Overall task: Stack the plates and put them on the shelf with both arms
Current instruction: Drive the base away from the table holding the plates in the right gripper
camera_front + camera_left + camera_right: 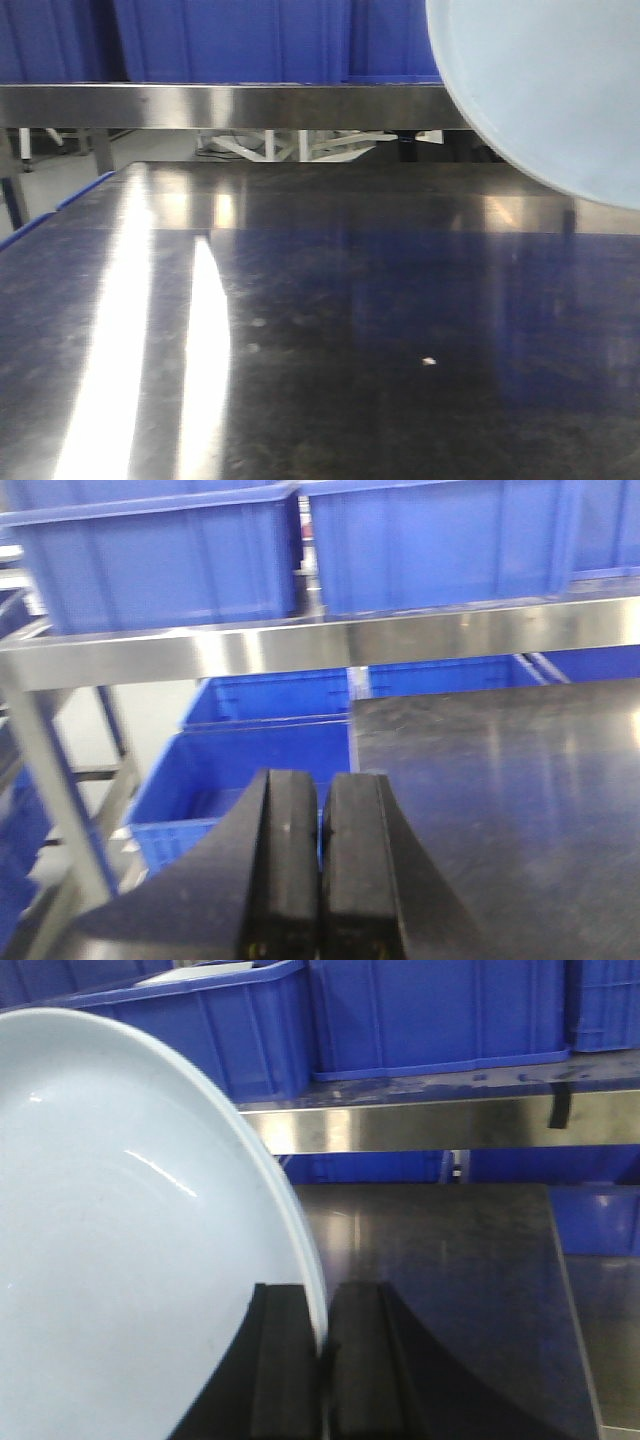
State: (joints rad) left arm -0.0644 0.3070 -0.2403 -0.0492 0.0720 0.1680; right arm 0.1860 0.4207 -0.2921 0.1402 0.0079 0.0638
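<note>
A pale bluish-white plate (560, 90) hangs tilted in the air at the top right of the front view, in front of the shelf's steel rail (220, 105). In the right wrist view my right gripper (322, 1295) is shut on the rim of this plate (120, 1240), which fills the left half of the view. I cannot tell whether a second plate lies against it. My left gripper (322, 780) is shut and empty, over the left edge of the tabletop, facing the shelf rail (400, 640). Neither gripper shows in the front view.
The dark reflective steel tabletop (350, 330) spreads below the shelf. Blue plastic crates (230, 40) stand on the shelf, also seen in the left wrist view (160, 560) and the right wrist view (440, 1010). More blue crates (250, 750) sit low, left of the table.
</note>
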